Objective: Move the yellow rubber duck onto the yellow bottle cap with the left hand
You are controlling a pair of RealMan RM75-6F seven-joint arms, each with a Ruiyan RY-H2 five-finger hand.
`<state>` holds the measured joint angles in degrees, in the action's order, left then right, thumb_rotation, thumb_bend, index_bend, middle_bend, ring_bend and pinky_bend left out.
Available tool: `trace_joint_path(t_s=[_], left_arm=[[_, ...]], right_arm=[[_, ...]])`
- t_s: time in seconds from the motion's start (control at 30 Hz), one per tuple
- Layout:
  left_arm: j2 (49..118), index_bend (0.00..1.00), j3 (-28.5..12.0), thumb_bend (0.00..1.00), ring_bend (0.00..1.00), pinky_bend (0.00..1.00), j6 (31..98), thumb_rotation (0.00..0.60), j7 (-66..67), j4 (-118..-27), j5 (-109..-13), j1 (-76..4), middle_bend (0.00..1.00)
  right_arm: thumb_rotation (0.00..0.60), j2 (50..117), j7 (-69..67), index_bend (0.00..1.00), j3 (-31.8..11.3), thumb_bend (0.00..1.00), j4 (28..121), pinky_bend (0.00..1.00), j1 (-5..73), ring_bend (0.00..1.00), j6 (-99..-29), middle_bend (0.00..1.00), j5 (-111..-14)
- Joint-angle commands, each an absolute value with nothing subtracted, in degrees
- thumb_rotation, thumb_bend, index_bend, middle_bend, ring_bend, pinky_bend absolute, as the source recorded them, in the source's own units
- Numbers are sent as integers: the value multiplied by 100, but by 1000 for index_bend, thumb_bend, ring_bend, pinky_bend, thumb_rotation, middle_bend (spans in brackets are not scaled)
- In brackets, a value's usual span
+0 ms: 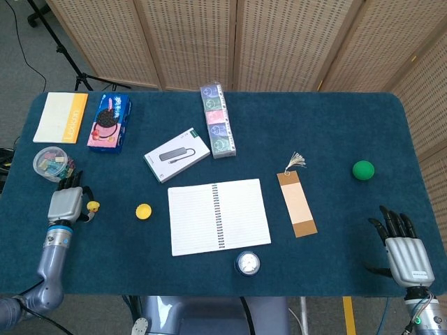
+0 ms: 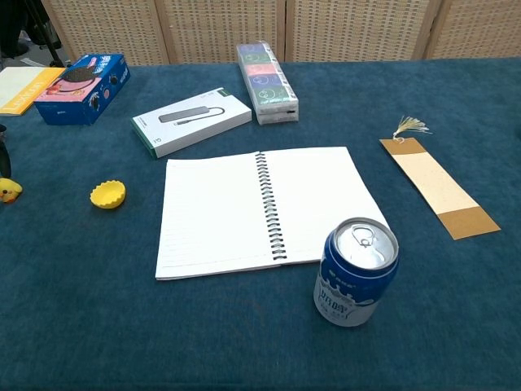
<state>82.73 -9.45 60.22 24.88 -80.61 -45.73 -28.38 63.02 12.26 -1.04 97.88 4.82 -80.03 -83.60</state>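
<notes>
While the left hand [image 1: 65, 202] sits at the table's [image 1: 335, 125] left edge, its dark fingers [image 1: 70, 183] point away from the robot, a little apart. The duck [image 1: 92, 206] is right next to this hand, on its right side. I cannot tell if a thumb touches the duck. In the chest view the duck [image 2: 8, 191] peeks in at the left edge, sitting on the blue cloth.

The cap [image 1: 143, 211] is yellow and lies open side up, near the duck, further right. Nothing is in it. It is apart from the duck and from the hand.

The right hand [image 1: 404, 252] is far away from the duck, at the table's right front corner. Its fingers [image 1: 391, 222] are spread and hold nothing.

A clear tub [image 1: 54, 162] sits just behind the left hand. It is full of small colored bits, too tiny to name.

Right of the cap lies an open notebook [image 1: 218, 216] with blank lined pages. A blue can [image 2: 356, 271] stands in front of the notebook, its top closed. A bookmark [image 1: 296, 201] lies right of the notebook, and a green ball [image 1: 362, 169] is further right.

Behind the notebook are a white box [image 1: 177, 154] and a long clear pack [image 1: 217, 120] with colored squares inside. A cookie box [image 1: 110, 122] and a yellow pad [image 1: 61, 117] lie behind the tub.
</notes>
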Motion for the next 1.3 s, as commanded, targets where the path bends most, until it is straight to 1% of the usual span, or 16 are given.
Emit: trace_joint_path(t_s=[0.03, 0.37, 0.57, 0.97, 1.3], left_arm=[[8284, 536, -926, 234, 0, 0, 6033, 600, 2496, -8049, -4583, -2835, 0], [8336, 551, -923, 267, 0, 0, 6039, 600, 2477, -7942, -4573, -2836, 0], [8324, 557, -935, 269, 0, 0, 6098, 600, 2454, -7983, -4643, -2832, 0], [8198, 560, -1004, 269, 0, 0, 6320, 600, 2501, -8356, -4800, -2844, 0], [8361, 560, -1087, 269, 0, 0, 6387, 600, 2850, -8683, -4758, -3076, 0]], right_arm=[[600, 6302, 1222, 163, -108, 0, 9788, 35, 480, 0, -8009, 0, -8358], [600, 6300, 1214, 163, -107, 0, 9785, 35, 478, 0, -8009, 0, -8360], [600, 6298, 1219, 163, -110, 0, 9787, 35, 480, 0, -8001, 0, -8347], [600, 6297, 1241, 163, -105, 0, 9798, 35, 482, 0, -7988, 0, -8341], [600, 6284, 1218, 164, -109, 0, 9799, 35, 481, 0, -7985, 0, -8333]])
